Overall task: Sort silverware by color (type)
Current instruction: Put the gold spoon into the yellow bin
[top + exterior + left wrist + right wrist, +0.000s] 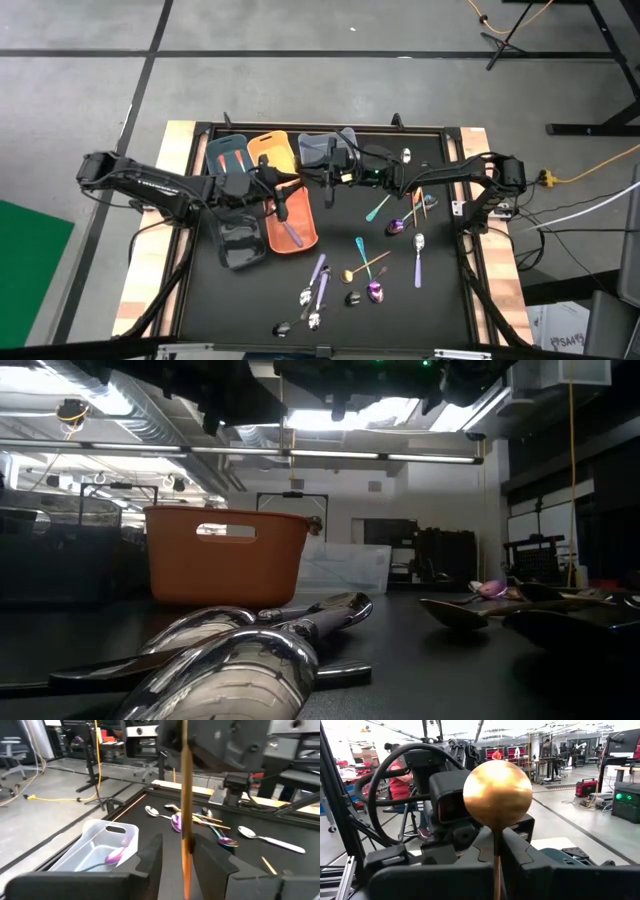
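A gold spoon (497, 795) stands upright in the air between my two grippers, above the far middle of the table, with its round bowl on top. My right gripper (497, 852) is shut on its thin handle (185, 795). My left gripper (177, 857) faces it from the table's left, open. Its fingers stand on either side of the lower handle with a gap on one side. Seen from above, the grippers (283, 195) (332, 178) nearly meet. Several loose spoons and forks lie on the black mat, among them a silver spoon (418, 258), a teal one (378, 208) and a purple one (372, 292). My right gripper pinches the gold spoon's handle (497, 837) between its two fingers just below the bowl. It comes in level from the table's right, with the fingers across the handle. The spoon is lifted clear and upright, its handle reaching down past the fingers. My left gripper: whether a finger touches the handle cannot be told.
Teal (228, 155), orange (272, 150) and clear (325, 145) bins stand along the far edge; the clear bin (100, 845) holds a purple spoon. A dark bin (240, 235) and an orange bin (290, 225), also with a purple spoon, sit below my left arm. Silver spoons (240, 660) lie near the front edge.
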Tool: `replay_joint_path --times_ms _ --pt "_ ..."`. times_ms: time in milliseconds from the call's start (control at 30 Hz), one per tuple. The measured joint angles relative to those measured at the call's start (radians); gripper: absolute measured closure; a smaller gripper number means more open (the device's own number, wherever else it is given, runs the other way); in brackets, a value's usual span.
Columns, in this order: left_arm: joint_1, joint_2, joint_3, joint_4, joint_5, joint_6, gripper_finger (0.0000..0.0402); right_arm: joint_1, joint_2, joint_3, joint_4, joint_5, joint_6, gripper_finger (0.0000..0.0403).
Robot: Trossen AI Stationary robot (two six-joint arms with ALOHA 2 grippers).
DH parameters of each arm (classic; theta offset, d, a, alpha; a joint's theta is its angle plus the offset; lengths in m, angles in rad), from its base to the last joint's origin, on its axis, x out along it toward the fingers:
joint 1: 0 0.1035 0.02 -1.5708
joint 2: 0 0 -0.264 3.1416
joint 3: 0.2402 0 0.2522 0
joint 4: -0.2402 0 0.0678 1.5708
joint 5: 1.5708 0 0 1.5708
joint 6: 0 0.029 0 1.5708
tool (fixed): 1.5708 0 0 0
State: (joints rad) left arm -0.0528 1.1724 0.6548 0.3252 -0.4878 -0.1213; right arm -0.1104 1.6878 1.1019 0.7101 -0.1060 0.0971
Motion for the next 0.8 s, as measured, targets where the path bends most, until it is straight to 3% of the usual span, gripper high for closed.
replay_joint_path --times_ms 400,800 --pt "0.044 0.048 0.000 0.079 0.062 0.001 0.0308 0.000 0.000 0.000 -0.004 -0.003 0.001 0.0401" --pt "0.044 0.048 0.000 0.080 0.060 -0.003 0.0383 0.000 0.000 0.000 -0.007 -0.001 0.000 0.0401"
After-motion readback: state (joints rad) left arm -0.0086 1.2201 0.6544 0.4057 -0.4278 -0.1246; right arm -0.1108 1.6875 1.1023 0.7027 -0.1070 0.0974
